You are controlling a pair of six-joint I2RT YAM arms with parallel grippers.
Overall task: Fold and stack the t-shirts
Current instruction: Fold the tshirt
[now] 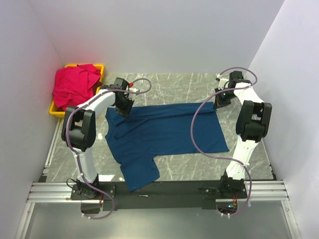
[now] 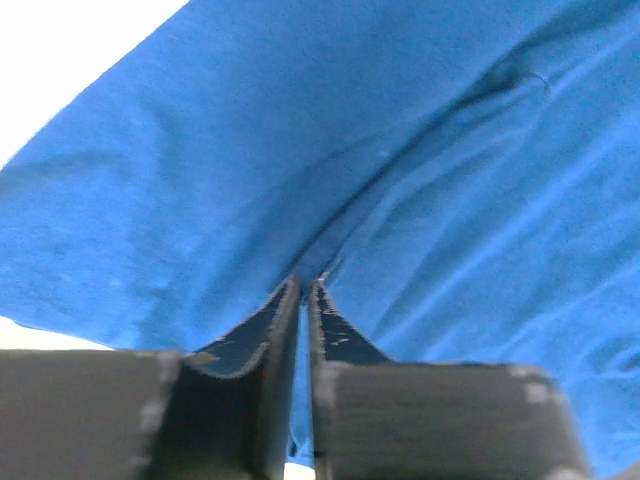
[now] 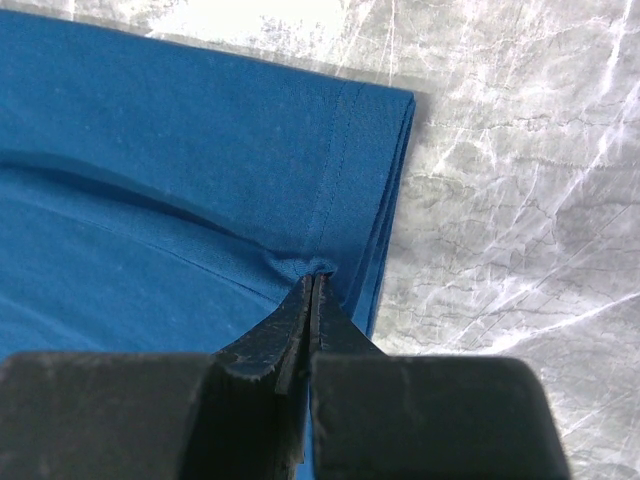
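Note:
The navy blue t-shirt (image 1: 164,132) lies spread on the marble table, one sleeve reaching toward the near edge. My left gripper (image 1: 123,110) is at the shirt's far left corner. In the left wrist view it (image 2: 304,280) is shut on a fold of the blue cloth (image 2: 400,150). My right gripper (image 1: 218,103) is at the far right corner. In the right wrist view it (image 3: 314,277) is shut, pinching the shirt's hem (image 3: 330,200) beside the folded edge. The red-pink t-shirt (image 1: 75,84) lies crumpled at the far left.
A yellow bin (image 1: 99,66) holds the red-pink shirt by the left wall. Marble table (image 3: 500,200) shows to the right of the hem. White walls close in on three sides. A black rail (image 1: 159,189) carries both arm bases along the near edge.

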